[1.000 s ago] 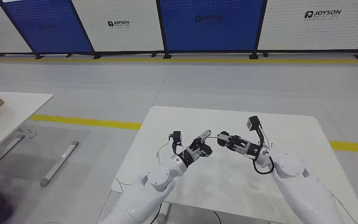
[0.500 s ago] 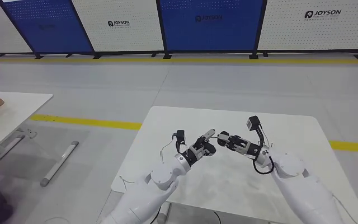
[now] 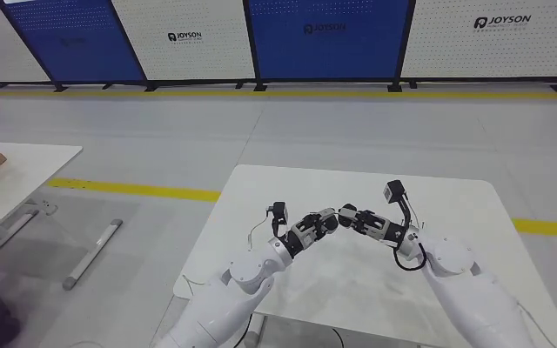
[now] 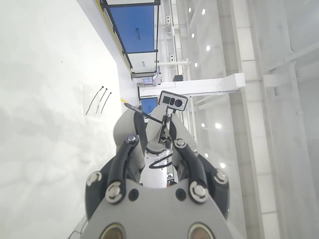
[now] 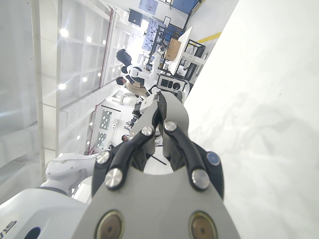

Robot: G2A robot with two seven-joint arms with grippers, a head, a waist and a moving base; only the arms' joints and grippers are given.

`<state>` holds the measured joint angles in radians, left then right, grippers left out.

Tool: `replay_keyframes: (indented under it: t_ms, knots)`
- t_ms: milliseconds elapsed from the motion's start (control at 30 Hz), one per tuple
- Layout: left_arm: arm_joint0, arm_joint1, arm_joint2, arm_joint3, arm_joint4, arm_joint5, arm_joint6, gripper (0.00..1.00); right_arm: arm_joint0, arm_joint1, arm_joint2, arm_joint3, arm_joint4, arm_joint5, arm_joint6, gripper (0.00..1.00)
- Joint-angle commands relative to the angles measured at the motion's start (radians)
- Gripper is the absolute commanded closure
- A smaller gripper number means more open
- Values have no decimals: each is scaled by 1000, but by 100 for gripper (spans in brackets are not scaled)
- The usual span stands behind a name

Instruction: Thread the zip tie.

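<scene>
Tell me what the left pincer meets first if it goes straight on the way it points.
Probably the zip tie, which crosses just ahead of the left pincer. The right pincer is close behind it. How far apart they are is hard to judge.

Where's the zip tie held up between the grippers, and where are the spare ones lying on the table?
zip tie [image 4: 145, 115], left wrist view, middle of its dark strap.
spare zip ties [image 4: 101, 100], left wrist view, strap of the middle one of three.
</scene>
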<state>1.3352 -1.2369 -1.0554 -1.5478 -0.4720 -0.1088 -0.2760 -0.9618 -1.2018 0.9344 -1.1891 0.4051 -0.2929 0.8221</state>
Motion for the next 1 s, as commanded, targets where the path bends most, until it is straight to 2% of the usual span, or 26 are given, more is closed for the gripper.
replay_keyframes:
  t_ms: [0,67,167,200,433,500,567,967]
  knots:
    - [0,0,-1,0,0,-3,-1,82,0,0,0,0,0,0,0,100]
    - [0,0,-2,-1,1,-5,-2,79,0,0,0,0,0,0,0,100]
    - [1,-1,-4,-1,1,-9,1,82,0,0,0,0,0,0,0,100]
    - [1,-1,-4,-1,1,-10,1,87,0,0,0,0,0,0,0,100]
    - [-1,-3,-8,7,-11,-21,4,94,0,0,0,0,0,0,0,100]
    - [-3,-4,-9,8,-15,-22,4,93,0,0,0,0,0,0,0,100]
    - [-3,-4,-9,9,-15,-22,4,100,0,0,0,0,0,0,0,100]
    - [-1,-6,-9,8,11,-23,21,100,0,0,0,0,0,0,0,100]
